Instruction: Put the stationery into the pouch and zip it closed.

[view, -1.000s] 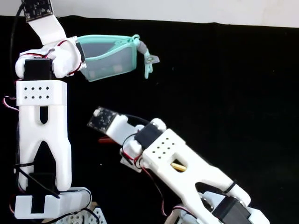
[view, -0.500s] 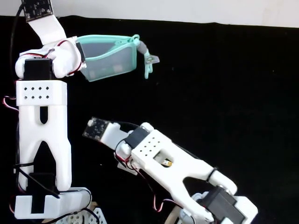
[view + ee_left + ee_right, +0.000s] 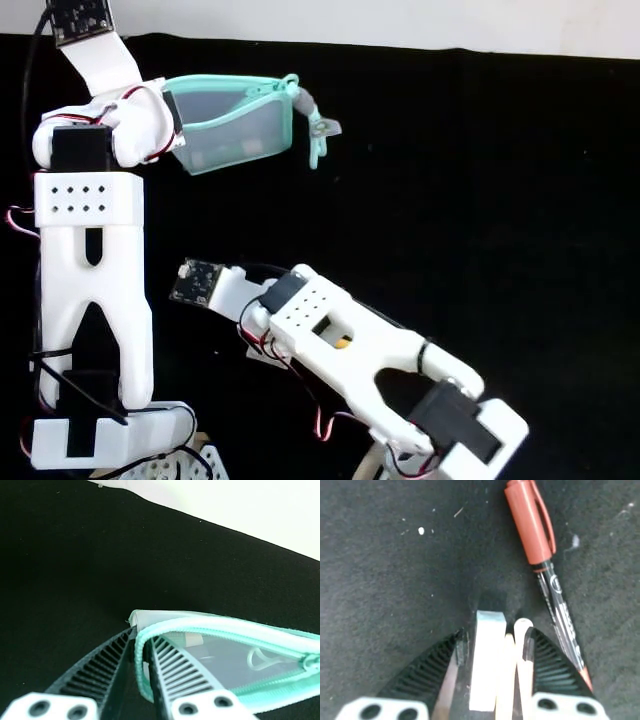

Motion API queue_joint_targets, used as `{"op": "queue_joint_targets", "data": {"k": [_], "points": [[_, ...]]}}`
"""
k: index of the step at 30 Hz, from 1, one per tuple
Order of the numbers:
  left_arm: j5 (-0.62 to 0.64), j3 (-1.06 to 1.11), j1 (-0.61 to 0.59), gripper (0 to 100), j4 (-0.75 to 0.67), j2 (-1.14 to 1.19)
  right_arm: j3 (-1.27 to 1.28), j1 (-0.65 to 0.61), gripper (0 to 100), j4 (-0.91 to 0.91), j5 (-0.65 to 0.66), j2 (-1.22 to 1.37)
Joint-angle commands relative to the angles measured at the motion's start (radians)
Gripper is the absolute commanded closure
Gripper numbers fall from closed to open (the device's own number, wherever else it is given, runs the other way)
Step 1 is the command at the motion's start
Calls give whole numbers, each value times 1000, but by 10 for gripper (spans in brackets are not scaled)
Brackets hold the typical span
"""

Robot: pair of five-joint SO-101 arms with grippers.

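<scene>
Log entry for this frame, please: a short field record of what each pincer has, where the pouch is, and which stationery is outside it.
left pincer: shut on one end of the pouch
pouch: mint green, translucent side, at the far-left part of the black mat; zip pull at the end away from the pincer
right pincer: open around a white block, with a pale stick beside it between the fingers
red-capped pen: lying on the mat next to the right pincer, not gripped
stage: block, stick and pen not yet in the pouch
</scene>
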Motion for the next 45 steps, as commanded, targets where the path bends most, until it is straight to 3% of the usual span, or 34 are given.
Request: {"op": "queue_joint_targets", "data": {"k": [1, 12, 19, 27, 35, 45], "points": [[2, -50, -2, 993, -2, -4, -8, -4, 811, -25, 17, 15], [2, -50, -2, 993, -2, -4, -7, -2, 813, -53, 17, 30], [2, -50, -2, 993, -2, -4, 1, -1, 970, -54, 15, 30], [2, -50, -2, 993, -2, -4, 1, 2, 991, -54, 9, 30], [2, -50, -2, 993, -2, -4, -35, 82, 991, -12, 6, 18], [2, -50, -2, 993, -2, -4, -91, 85, 991, 61, -117, -93]]}}
